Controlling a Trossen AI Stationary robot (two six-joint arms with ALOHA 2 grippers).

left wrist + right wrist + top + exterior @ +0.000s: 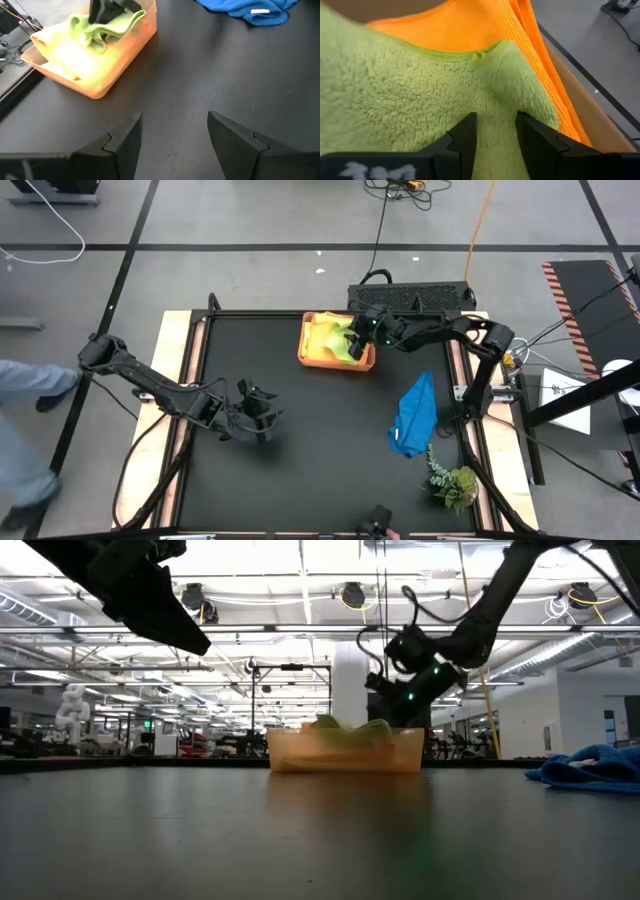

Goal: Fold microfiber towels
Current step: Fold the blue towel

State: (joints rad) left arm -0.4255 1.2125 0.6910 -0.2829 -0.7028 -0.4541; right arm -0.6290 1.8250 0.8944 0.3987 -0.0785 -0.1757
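Black surface [320, 440] carries a tray [312, 356] of towels. Right gripper [495, 131] is down in it, fingers apart over the lime green towel [395, 100]. Left gripper [174, 131] waits mid-surface, fingers apart. Step in hand: retrieval. Next: lift clear and spread flat.

1. Fluffy, looped-pile lime green microfiber cloth [420, 100], matt.
2. Finer ribbed weave on bright orange microfiber cloth [470, 25], stitched hem.
3. Soft, rumpled blue microfiber cloth [414, 416], matt, small white label.
4. Smooth, faintly translucent orange plastic tray [125, 60].
5. Matt black counter [200, 75], finely scuffed.
6. Hard, matt dark plastic fingers [465, 140] on right tool [496, 131].
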